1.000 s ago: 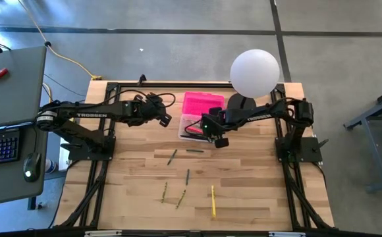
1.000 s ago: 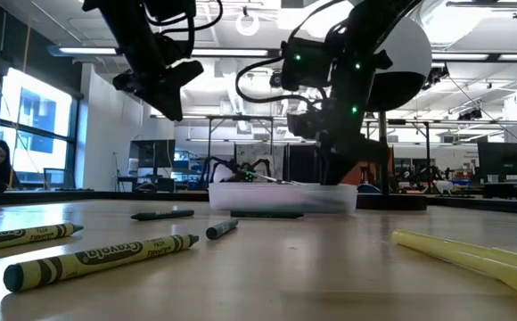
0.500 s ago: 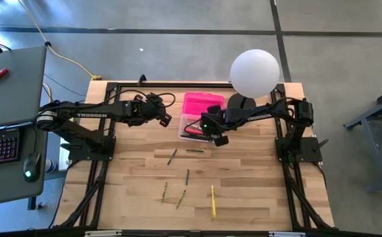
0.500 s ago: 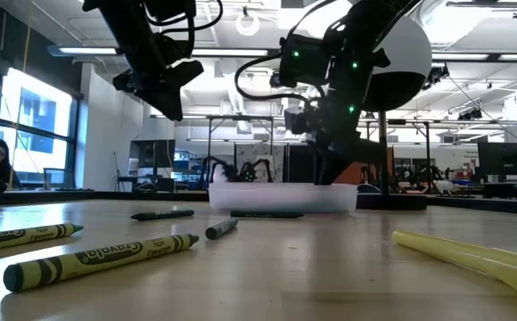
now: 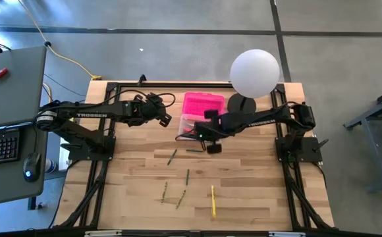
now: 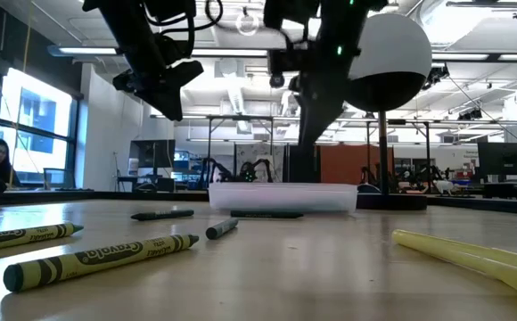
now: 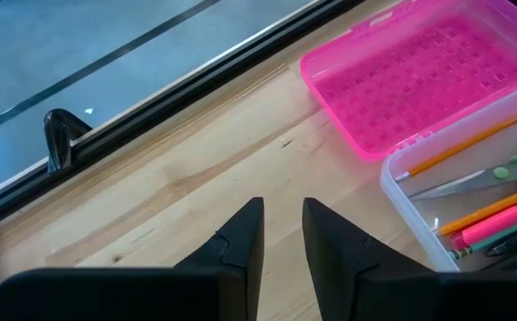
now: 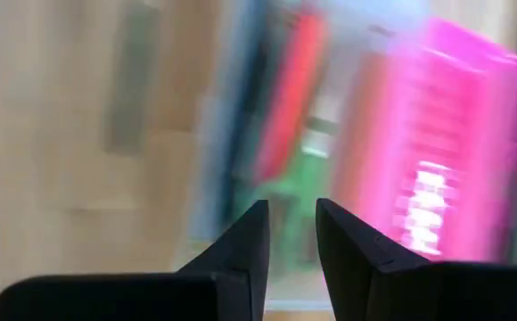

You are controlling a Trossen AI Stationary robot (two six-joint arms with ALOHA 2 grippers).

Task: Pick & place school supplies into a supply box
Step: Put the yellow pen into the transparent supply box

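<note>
Currently right gripper (image 5: 207,139) hung empty, fingers slightly apart, just off the supply box (image 5: 192,124) near the table's (image 5: 244,191) far edge; left gripper (image 5: 164,117) waited beside it, also narrowly parted, holding nothing.

my left arm (image 5: 89,116) carries the white word "trossen" along its dark upper link in the high view. in the low view, the nearer olive crayon (image 6: 98,260) reads "crayola" on its paper wrapper, and the second crayon (image 6: 22,235) at the edge shows the same brand lettering, only partly legible.
</note>
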